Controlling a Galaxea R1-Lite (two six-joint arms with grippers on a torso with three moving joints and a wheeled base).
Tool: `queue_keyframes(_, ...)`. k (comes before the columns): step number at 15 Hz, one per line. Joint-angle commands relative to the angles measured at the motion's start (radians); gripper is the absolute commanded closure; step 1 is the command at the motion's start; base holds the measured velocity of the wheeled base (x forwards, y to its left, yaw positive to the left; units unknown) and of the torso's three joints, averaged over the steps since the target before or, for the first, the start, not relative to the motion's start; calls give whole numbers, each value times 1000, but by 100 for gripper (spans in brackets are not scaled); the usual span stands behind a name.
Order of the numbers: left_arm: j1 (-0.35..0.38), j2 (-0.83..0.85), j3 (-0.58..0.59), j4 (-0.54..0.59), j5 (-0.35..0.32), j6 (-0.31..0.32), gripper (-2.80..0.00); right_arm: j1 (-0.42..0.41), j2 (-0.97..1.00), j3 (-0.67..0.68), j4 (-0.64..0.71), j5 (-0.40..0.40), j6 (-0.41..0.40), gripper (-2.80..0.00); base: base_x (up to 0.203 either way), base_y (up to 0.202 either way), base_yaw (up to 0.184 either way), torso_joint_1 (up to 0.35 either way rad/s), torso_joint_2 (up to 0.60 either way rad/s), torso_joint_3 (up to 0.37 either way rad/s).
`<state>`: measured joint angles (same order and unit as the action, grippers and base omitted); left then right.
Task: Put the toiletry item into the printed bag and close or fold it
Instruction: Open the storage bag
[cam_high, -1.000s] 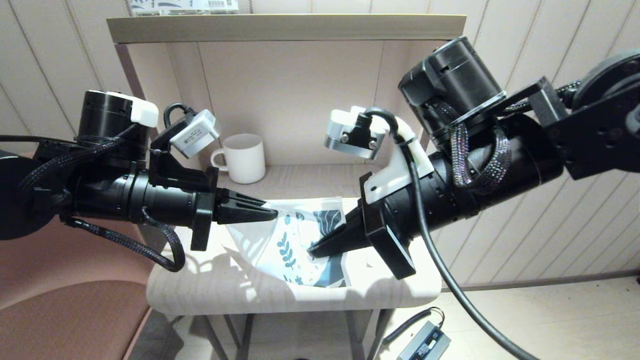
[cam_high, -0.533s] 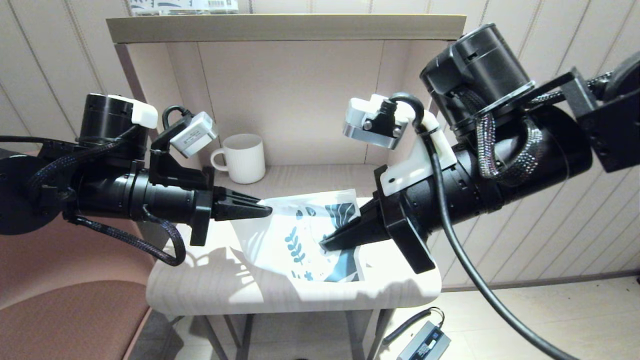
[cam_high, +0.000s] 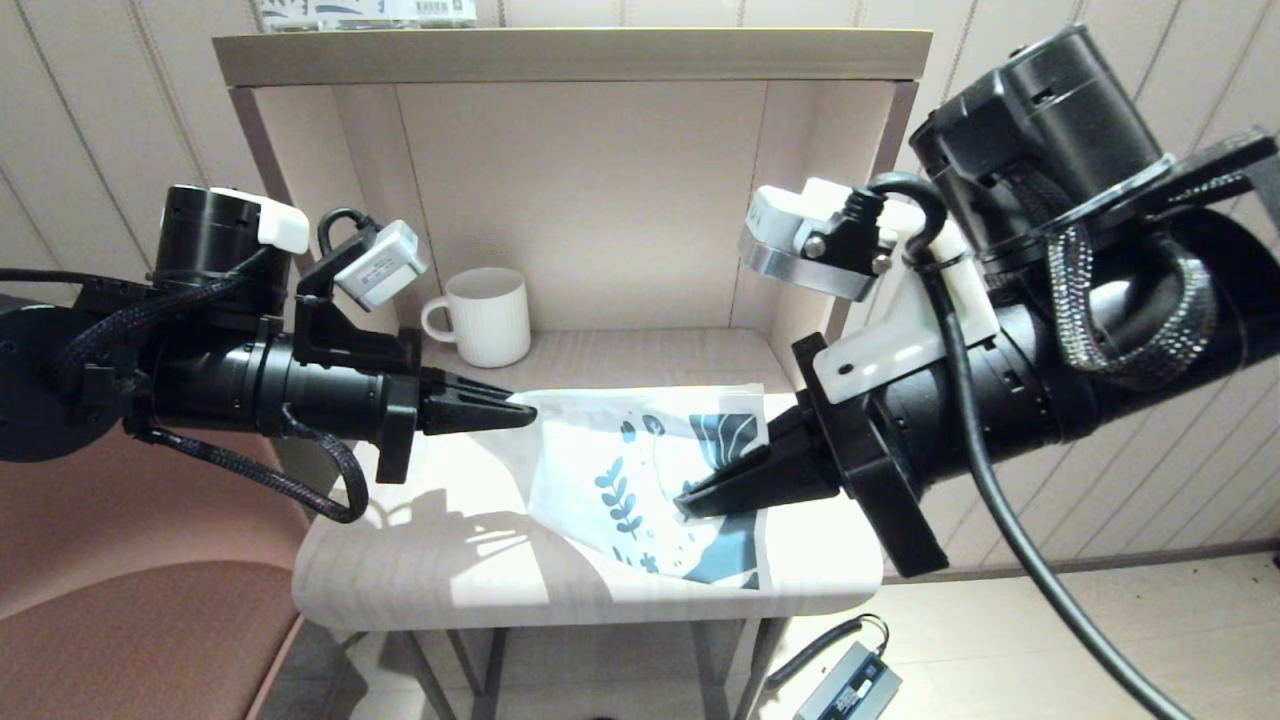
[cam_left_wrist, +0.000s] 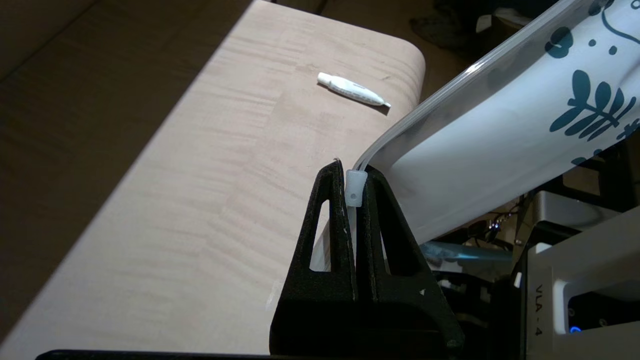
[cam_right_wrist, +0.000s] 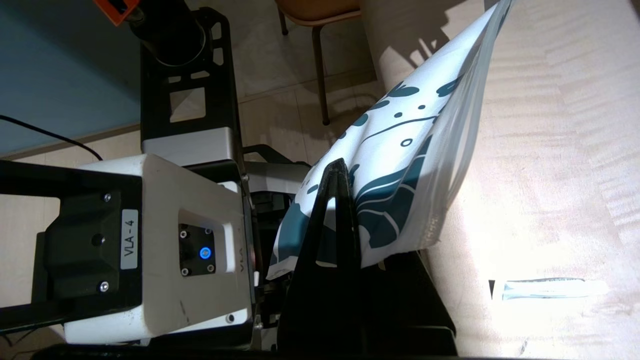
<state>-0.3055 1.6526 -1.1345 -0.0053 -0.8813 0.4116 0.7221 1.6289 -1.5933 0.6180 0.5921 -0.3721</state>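
We note printed bag (cam_high: 640, 470) held off surface (cam_high: 420, 560), stretched between both grippers. Left gripper (cam_high: 525, 414): fingers clenched on bag's plain end, white slider tab (cam_left_wrist: 354, 187) caught between them. Right gripper (cam_high: 690, 498): fingers clenched on printed end. We see small white tube (cam_left_wrist: 353, 90) lying on surface, outside bag, near corner. Second clear item (cam_right_wrist: 545, 289) lies on surface apart from bag; type unclear. White mug (cam_high: 482, 315) stands at rear.
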Motion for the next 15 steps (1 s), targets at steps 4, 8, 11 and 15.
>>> queue_keyframes(4, 11, 3, -1, -1, -5, 9, 0, -1, -43, 27, 2, 3, -2, 0, 0, 0, 0, 0, 0, 0)
queue_keyframes(8, 29, 13, -1, -1, -7, 36, 0, -10, -67, 38, 3, 3, -2, 0, 0, 0, 0, 0, 0, 0)
queue_keyframes(11, 29, 13, -5, 1, -7, 36, 0, -10, -69, 41, 3, 3, -2, 0, 0, 0, 0, 0, 0, 0)
queue_keyframes(15, 28, 10, -7, 2, -7, 39, 0, -6, -58, 46, -4, 3, -4, 0, 0, 0, 0, 0, 0, 0)
